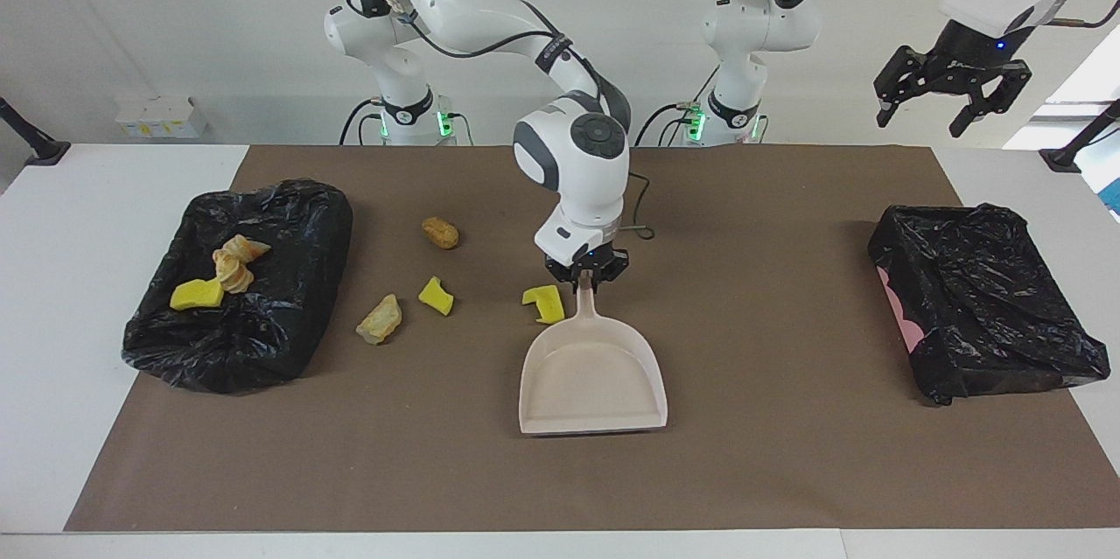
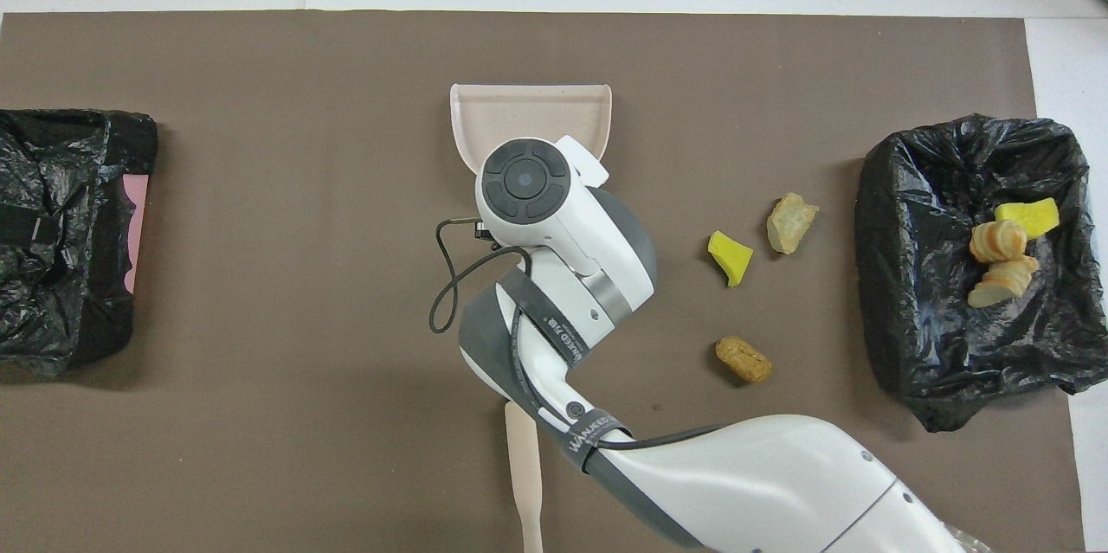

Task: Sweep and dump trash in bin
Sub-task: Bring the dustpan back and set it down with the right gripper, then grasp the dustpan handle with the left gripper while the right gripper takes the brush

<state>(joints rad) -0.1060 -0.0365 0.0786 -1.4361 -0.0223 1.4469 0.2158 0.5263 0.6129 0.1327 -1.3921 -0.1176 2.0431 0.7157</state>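
On the brown mat (image 1: 787,454) that covered most of the table, the largest things were two bins lined with black plastic. The bin at the right arm's end (image 1: 241,283) held three scraps (image 1: 219,275): two tan crusty lumps and a yellow sponge piece. The other bin (image 1: 984,305), at the left arm's end, showed only crumpled black liner and a strip of pink.

Next in size, the beige dustpan (image 1: 593,371) was held just above the middle of the mat, its mouth turned away from the robots. The right gripper (image 1: 585,272) was clamped on the dustpan's handle, its fingers pinched narrow around it. The left gripper (image 1: 951,95) hung high over the left arm's end of the table with its fingers spread wide, holding nothing; that arm waited.

A wooden brush (image 2: 524,471) lay nearer to the robots than the dustpan, partly under the right arm.

Four loose scraps lay on the mat between the dustpan and the fuller bin: a yellow sponge piece (image 1: 544,301) just beside the dustpan's handle, another yellow piece (image 1: 435,295), a tan lump (image 1: 380,319) and a brown lump (image 1: 440,233) nearest the robots.
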